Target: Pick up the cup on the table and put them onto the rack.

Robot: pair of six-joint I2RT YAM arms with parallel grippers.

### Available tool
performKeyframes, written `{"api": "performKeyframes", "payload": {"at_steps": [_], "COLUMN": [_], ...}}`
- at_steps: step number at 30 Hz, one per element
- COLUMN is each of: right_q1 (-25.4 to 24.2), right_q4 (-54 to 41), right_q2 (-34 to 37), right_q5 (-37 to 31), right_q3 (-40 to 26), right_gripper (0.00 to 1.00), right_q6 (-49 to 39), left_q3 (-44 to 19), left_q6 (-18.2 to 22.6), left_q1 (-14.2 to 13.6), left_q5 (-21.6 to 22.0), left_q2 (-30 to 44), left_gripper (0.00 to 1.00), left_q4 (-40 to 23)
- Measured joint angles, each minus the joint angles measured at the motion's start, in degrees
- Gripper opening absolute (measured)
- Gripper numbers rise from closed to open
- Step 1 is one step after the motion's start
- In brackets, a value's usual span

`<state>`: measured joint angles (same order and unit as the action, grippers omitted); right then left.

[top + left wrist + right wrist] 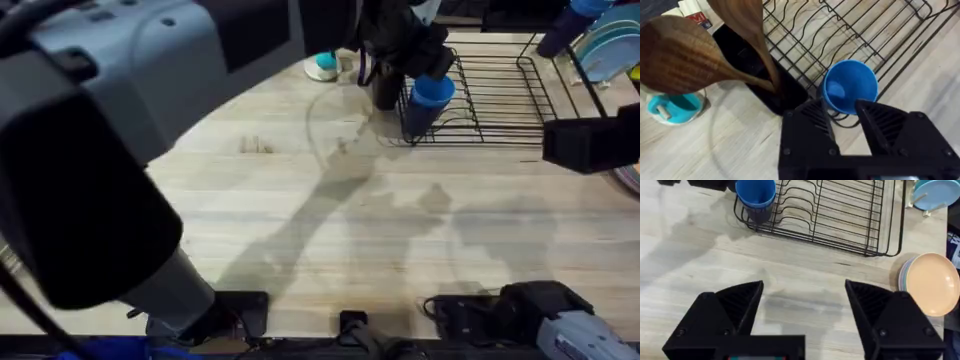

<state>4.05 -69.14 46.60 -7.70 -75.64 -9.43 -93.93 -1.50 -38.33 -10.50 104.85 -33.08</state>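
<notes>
A bright blue cup (850, 85) stands mouth-up on the near left corner of the black wire rack (840, 35); the overhead view shows this cup (431, 95) and the rack (495, 90) too. My left gripper (842, 107) hovers just above it. Its black fingers (810, 125) stand apart, and rack wire shows in the gap between them. A dark navy cup (560, 30) leans at the rack's far right end. Off to the right, my right gripper (804, 287) hangs open over bare table, holding nothing, with the blue cup (756, 194) and the rack (840, 215) beyond it.
A dark utensil holder (767, 95) with wooden spoons (680, 55) stands right beside the cup. A teal mug (674, 107) sits past it. Stacked plates (932, 282) lie right of the rack and blue plates (932, 192) stand behind. Open wood tabletop (350, 220) spreads in front.
</notes>
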Motion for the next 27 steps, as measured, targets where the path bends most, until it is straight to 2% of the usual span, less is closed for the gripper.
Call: {"api": "performKeyframes", "payload": {"at_steps": [6, 14, 21, 23, 25, 26, 27], "right_q1": [0.0, 0.0, 0.0, 0.0, 0.0, 0.0, 0.0], "right_q4": [0.0, 0.0, 0.0, 0.0, 0.0, 0.0, 0.0], "right_q2": [0.0, 0.0, 0.0, 0.0, 0.0, 0.0, 0.0], "right_q5": [0.0, 0.0, 0.0, 0.0, 0.0, 0.0, 0.0], "right_q3": [0.0, 0.0, 0.0, 0.0, 0.0, 0.0, 0.0], "right_gripper": [0.992, 0.992, 0.992, 0.992, 0.992, 0.992, 0.992], "right_q6": [0.0, 0.0, 0.0, 0.0, -0.1, -0.3, -0.5], "left_q3": [0.0, 0.0, 0.0, 0.0, 0.0, 0.0, 0.0], "left_q6": [0.7, 1.5, 2.4, 2.8, 3.2, 3.2, 3.3], "left_q1": [0.0, 0.0, 0.0, 0.2, 0.6, 0.9, 1.4], "left_q5": [0.1, 1.1, 2.5, 3.1, 3.6, 3.8, 4.0], "left_q2": [-1.5, -3.1, -3.6, -3.6, -3.6, -3.6, -3.6], "left_gripper": [0.422, 0.555, 0.607, 0.673, 0.900, 0.968, 0.986], "left_q4": [-2.5, -4.2, -6.1, -7.0, -8.0, -8.6, -9.2]}}
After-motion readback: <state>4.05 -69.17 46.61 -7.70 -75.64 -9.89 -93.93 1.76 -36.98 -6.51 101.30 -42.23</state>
